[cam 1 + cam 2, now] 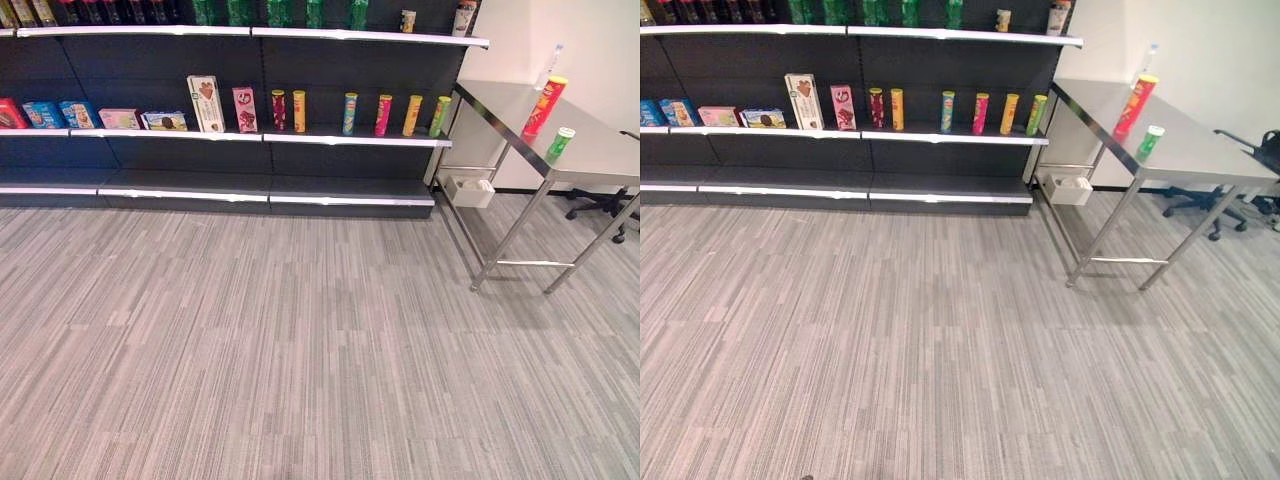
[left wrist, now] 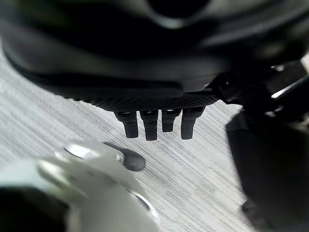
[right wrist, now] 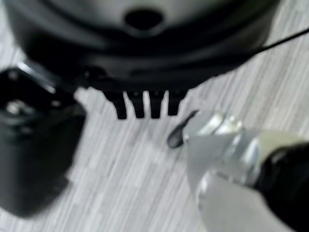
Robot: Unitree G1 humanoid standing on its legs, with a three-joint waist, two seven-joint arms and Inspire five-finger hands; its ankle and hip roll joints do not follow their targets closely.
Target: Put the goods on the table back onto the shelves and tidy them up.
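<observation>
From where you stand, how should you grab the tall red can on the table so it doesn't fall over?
I'd wrap a hand around the middle of the tall red can. It stands upright on the metal table, slim and round, so a sideways grip probably fits best. Coming from the table's near edge seems safest, though the small green can stands right beside it on that side, so go in above it.

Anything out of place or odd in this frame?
Two chip cans, a tall red one and a short green one, stand on the steel table instead of beside the cans on the shelf. Nothing is spilled or toppled.
</observation>
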